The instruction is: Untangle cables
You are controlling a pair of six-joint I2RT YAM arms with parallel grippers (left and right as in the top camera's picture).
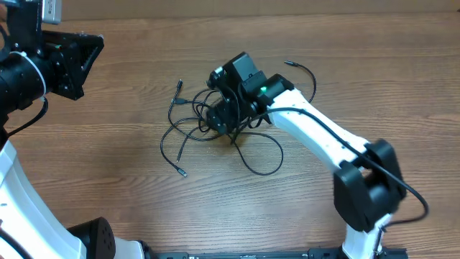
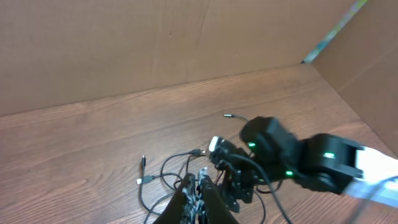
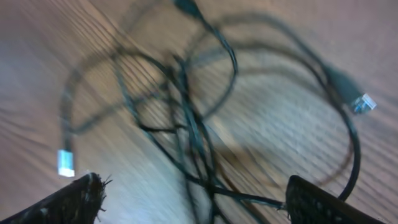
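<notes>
Table: wood grain, fills the overhead view. Cardboard wall along its far side, seen from the left wrist.

Right arm: white, reaches in from lower right of the overhead frame to centre. Right gripper sits directly over the heap, fingers spread wide at the lower corners of its own view, nothing between them but table and cord. No hold taken.

Left arm: parked upper left of the overhead frame, well apart from the work. Left gripper: fingers look pressed together at the bottom edge of its view, nothing seen in them.

Cable tangle: black cords at table centre, strands crossing in a bundle right under the right gripper, loops spilling out left and below.

Step, as judged: picking a strand, grasp not yet made. Next move calls for dropping onto one cord clear of the crossing, then drawing it outward. The left could pin the rest.

In the way: several cords overlap where the fingers would close, so they may catch more than one. Wrist view is blurred.

Small bits: white plug, lower left; another plug, right edge; stray end, overhead lower left of the heap.
</notes>
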